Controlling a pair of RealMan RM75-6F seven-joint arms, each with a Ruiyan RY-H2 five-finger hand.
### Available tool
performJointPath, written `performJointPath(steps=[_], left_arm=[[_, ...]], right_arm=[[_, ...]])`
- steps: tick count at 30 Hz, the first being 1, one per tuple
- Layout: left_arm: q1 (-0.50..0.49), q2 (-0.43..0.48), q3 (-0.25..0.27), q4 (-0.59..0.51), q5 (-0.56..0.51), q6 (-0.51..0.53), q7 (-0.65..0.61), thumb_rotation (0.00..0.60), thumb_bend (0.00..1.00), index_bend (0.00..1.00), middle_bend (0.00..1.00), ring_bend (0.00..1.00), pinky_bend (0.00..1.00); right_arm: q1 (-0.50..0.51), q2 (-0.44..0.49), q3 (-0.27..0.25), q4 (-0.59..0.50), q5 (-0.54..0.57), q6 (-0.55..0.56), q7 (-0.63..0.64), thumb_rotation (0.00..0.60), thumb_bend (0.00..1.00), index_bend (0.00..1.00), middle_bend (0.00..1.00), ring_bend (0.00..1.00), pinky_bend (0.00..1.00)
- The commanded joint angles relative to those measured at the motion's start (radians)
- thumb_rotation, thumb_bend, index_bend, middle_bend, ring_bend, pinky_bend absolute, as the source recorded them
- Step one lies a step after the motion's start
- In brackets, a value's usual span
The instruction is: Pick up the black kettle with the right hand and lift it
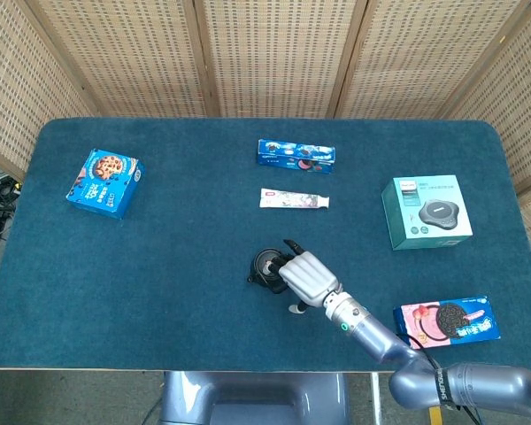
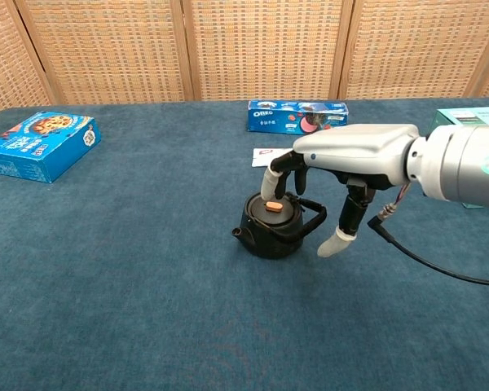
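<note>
Just over the black kettle [image 2: 270, 226], the right hand [image 2: 342, 163] hovers, fingers spread.

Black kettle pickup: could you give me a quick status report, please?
Right hand over the black kettle, fingers spread, no grip visible. Kettle upright on the table, not lifted. Left hand not in view. Nothing in the way.

We see only our right hand [image 1: 308, 279], low and centre-right in the head view, palm down, fingers [image 2: 270, 181] spread and curved downward, thumb hanging apart. Our forearm [image 1: 380, 341] runs to the lower right corner.
</note>
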Motion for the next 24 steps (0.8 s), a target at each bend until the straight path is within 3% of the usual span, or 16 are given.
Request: performJointPath(steps=[1,24], left_arm=[[-0.002,0.001,-0.001,0.003,-0.002,-0.004,-0.004,0.600,0.00,0.00,0.00,0.00,0.00],[0.001,0.003,-0.002,0.004,0.000,0.002,-0.015,0.600,0.00,0.00,0.00,0.00,0.00]], right_arm=[[0.016,-0.006,-0.018,0.002,0.013,0.015,-0.051,0.600,0.00,0.33,0.39,0.36,0.00],[0.066,-0.034,-0.099,0.032,0.046,0.042,-0.214,0.600,0.00,0.40,0.45,0.42,0.00]])
